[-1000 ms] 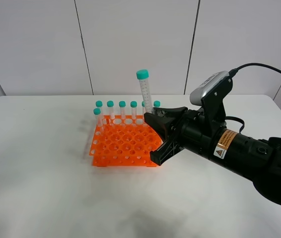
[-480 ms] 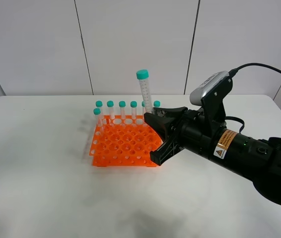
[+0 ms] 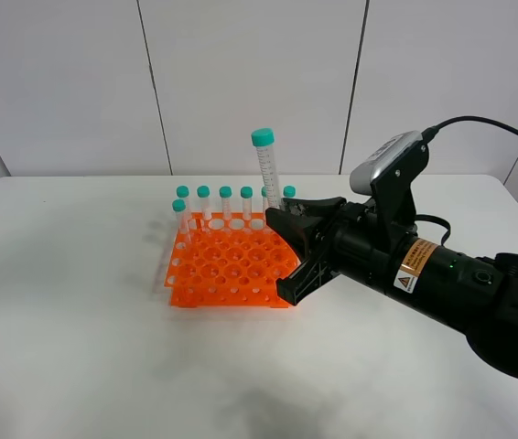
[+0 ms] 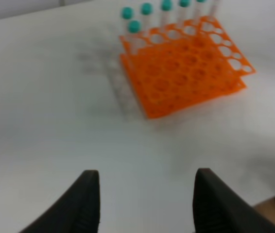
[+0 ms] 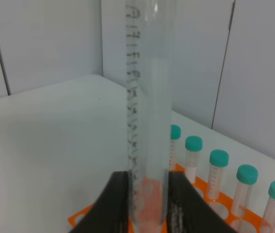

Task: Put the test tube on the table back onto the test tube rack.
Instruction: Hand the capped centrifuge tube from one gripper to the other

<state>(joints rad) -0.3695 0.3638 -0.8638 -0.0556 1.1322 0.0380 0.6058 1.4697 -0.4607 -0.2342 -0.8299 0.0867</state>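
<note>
My right gripper (image 3: 279, 215) is shut on the lower part of the test tube (image 3: 267, 171), a clear tube with a teal cap held upright above the back right corner of the orange test tube rack (image 3: 227, 262). In the right wrist view the test tube (image 5: 147, 111) stands between my black fingers (image 5: 118, 204), with the right gripper (image 5: 149, 208) closed around it; its tip is hidden. My left gripper (image 4: 147, 204) hangs open over the bare white table (image 4: 55, 111), well short of the test tube rack (image 4: 186, 68). The left arm does not show in the exterior high view.
Several capped tubes (image 3: 225, 203) stand along the rack's back row, with one more at the left end of the row in front of it. They also show as tubes (image 5: 218, 170) and tubes (image 4: 134, 29) in the wrist views. White wall panels stand behind the table (image 3: 76, 311).
</note>
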